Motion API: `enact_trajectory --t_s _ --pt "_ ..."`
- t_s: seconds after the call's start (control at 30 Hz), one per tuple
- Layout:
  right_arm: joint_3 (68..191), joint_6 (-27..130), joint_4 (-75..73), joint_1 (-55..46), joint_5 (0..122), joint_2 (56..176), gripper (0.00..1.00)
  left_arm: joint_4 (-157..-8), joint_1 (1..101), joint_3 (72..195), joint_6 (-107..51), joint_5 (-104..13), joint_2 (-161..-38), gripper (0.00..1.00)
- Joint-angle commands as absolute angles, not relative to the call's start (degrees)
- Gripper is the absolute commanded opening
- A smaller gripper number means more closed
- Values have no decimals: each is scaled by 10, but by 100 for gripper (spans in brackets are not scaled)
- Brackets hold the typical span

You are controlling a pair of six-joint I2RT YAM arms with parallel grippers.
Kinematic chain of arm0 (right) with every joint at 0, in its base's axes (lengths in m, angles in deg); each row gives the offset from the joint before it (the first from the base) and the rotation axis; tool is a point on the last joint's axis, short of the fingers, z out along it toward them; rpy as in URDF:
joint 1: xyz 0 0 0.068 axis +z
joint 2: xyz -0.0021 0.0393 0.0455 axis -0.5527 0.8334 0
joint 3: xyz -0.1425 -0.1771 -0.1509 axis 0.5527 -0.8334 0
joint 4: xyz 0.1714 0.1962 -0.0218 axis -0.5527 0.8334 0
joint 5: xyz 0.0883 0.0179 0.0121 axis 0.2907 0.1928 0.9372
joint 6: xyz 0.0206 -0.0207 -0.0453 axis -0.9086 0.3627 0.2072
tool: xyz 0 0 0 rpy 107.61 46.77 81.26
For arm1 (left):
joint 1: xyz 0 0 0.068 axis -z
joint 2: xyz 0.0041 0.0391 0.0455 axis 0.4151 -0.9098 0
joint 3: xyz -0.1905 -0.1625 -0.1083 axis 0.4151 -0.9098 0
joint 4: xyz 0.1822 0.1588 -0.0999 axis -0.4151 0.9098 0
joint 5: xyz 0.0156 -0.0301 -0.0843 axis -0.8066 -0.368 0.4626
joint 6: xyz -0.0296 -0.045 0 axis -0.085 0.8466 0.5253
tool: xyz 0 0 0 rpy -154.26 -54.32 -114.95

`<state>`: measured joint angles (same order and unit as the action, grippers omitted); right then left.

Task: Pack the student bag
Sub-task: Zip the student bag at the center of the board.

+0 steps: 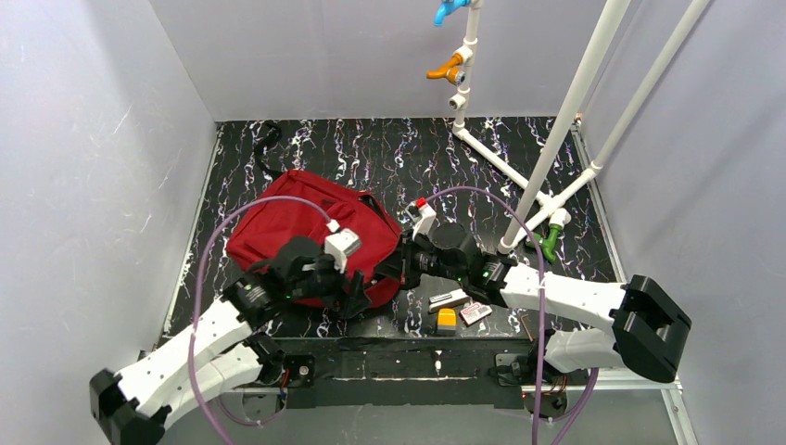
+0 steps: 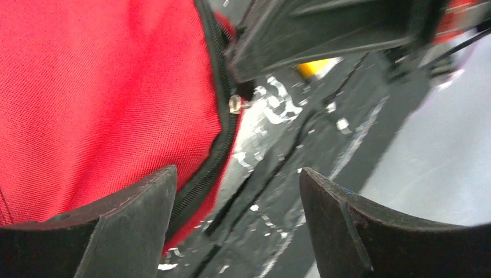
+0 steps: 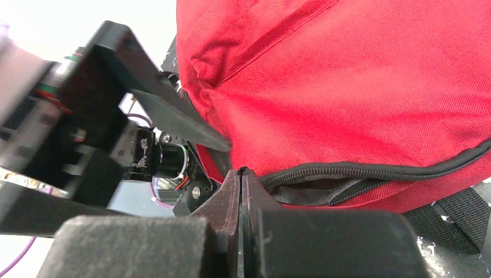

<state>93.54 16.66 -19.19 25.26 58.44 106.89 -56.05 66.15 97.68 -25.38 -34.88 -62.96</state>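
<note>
The student bag (image 1: pixel 301 227) is a dark red backpack lying left of centre on the black marbled table. My left gripper (image 1: pixel 358 298) is open and empty at the bag's near right edge. In the left wrist view (image 2: pixel 238 170) its jaws straddle the black zip (image 2: pixel 217 145), with the red fabric (image 2: pixel 98 98) on the left. My right gripper (image 1: pixel 397 264) is shut at the end of the zip, its tips (image 3: pixel 241 172) pinching the zip pull (image 2: pixel 234 104). The zip (image 3: pixel 370 171) gapes partly open in the right wrist view, below the red fabric (image 3: pixel 359 81).
Small items lie near the front edge: a black-and-white card (image 1: pixel 449 298), an orange block (image 1: pixel 447 321) and a red-and-white piece (image 1: pixel 475 313). A white pipe frame (image 1: pixel 565 111) with an orange clamp (image 1: pixel 447 69) stands at the back right. A green piece (image 1: pixel 551 243) lies at its foot.
</note>
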Motion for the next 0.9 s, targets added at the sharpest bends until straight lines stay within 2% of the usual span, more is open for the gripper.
enact_trajectory --t_s 0.0,0.17,0.33,0.53,0.63,0.77,0.8,0.87 --pt "974 148 -222 246 591 1043 1 -550 703 992 -345 -474 -705 72" --pt "966 146 -192 240 567 1012 1 -531 705 1001 -305 -575 -742 43" --pt "955 175 -117 180 538 978 1 -516 705 987 -263 -597 -707 1" --pt "915 217 -105 -4 621 990 1 -465 704 1008 -240 -609 -599 0" --pt "948 276 -60 -23 624 998 1 -412 705 1041 -243 -633 -575 0" --pt "965 281 -90 -20 691 1013 1 -388 705 1056 -251 -606 -574 0" --pt "965 277 -99 -18 705 1016 1 -398 705 1057 -251 -593 -581 11" --pt "963 268 -119 -12 734 1018 1 -430 705 1059 -252 -553 -599 49"
